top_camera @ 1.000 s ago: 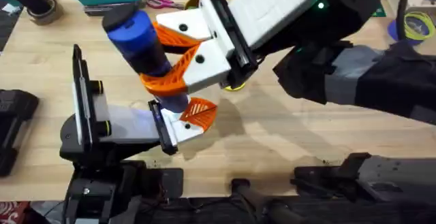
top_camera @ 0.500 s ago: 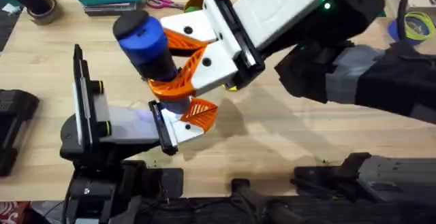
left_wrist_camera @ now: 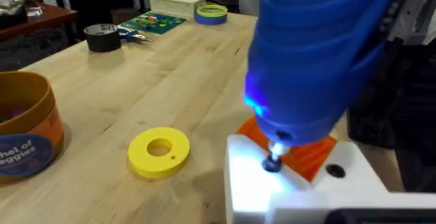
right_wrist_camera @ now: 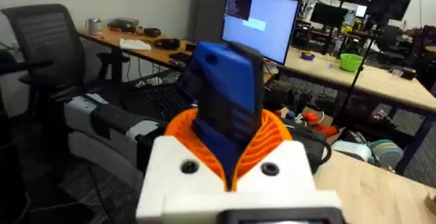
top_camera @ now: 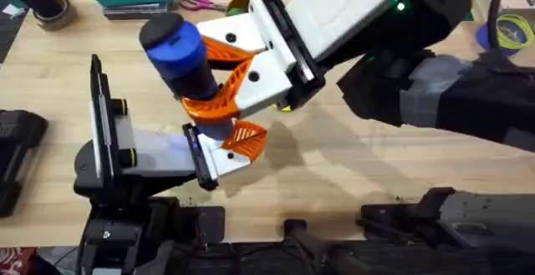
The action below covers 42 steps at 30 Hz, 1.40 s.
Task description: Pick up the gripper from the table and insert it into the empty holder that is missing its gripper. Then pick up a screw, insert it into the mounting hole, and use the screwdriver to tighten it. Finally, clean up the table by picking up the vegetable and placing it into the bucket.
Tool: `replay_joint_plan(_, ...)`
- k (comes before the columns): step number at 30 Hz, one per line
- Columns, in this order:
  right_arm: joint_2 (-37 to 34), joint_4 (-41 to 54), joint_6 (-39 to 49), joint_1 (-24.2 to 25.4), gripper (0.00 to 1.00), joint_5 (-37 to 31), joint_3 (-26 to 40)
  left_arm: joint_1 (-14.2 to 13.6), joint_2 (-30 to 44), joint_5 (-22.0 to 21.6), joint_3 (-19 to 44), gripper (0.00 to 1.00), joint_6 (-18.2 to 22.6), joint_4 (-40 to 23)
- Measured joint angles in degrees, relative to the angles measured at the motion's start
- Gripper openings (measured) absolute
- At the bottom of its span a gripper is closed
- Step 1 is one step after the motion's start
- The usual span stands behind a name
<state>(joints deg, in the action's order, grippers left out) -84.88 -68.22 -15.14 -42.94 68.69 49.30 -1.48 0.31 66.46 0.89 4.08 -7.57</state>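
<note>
The right gripper (top_camera: 213, 78) is clamped on the screwdriver (top_camera: 180, 58), its two orange ribbed fingers (top_camera: 219, 99) closed against opposite sides of the blue barrel. The screwdriver is a smooth, bright blue plastic cylinder with a dark flat cap at the upper end. Its long axis stands close to vertical, tilted slightly, cap upward and thin metal tip downward. In the left wrist view the tip (left_wrist_camera: 272, 161) meets a small dark screw head on the white bracket, and a blue light glows at the nose of the barrel.

The tip bears on the left arm's holder (top_camera: 219, 160), a white angular plastic bracket held above the near-left part of the tabletop (top_camera: 351, 175). The gripper (top_camera: 245, 137), an orange ribbed wedge, is seated in this bracket directly beneath the screwdriver. The opening of the left gripper's (top_camera: 227, 148) jaws cannot be determined.

The bucket (left_wrist_camera: 27, 125), a round tub with a tan-orange rim and blue lettered wall, stands on the pale wood-grain tabletop, near a flat yellow ring disc (left_wrist_camera: 159, 150).
</note>
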Motion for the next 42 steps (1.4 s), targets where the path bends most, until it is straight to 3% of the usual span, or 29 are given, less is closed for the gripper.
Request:
replay_joint_plan(32,0.0,3.5,-0.9,-0.8,0.022,-6.4,0.0,0.0,0.0,0.0,0.0,0.012,-0.2,0.0)
replay_joint_plan(42,-0.5,-2.2,-2.3,-0.8,0.022,-5.4,-0.3,0.0,0.0,0.0,0.0,0.012,-0.2,0.0)
